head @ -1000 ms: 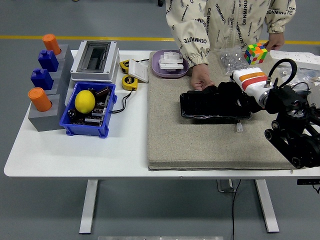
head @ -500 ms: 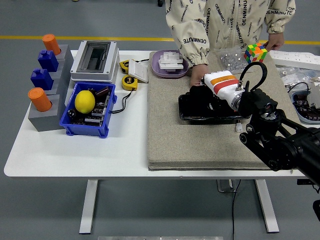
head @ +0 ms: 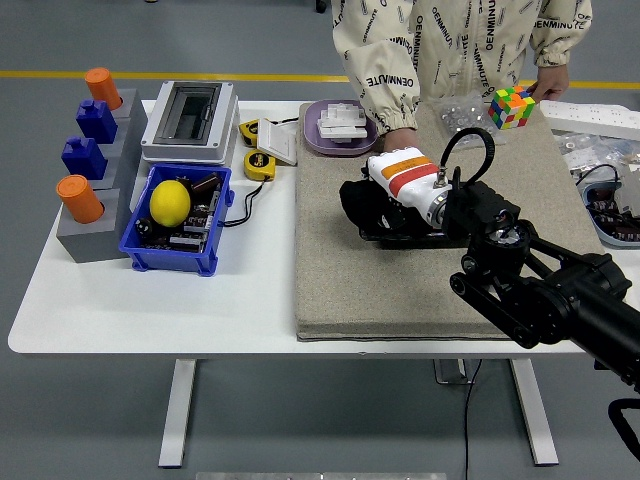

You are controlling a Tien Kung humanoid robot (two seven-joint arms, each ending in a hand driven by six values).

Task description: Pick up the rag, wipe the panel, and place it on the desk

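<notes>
The rag (head: 362,200), a dark bunch, is lying on the left end of the black panel (head: 400,228), which is sitting on the grey mat (head: 350,290). The right hand (head: 385,205) is pressing down over the rag, fingers curled around it. A person's hand (head: 400,140) is resting just beyond the panel's far edge. My worry: the stroke is reaching the panel's left edge, so the rag may be running off onto the mat, or dragging the panel sideways.
</notes>
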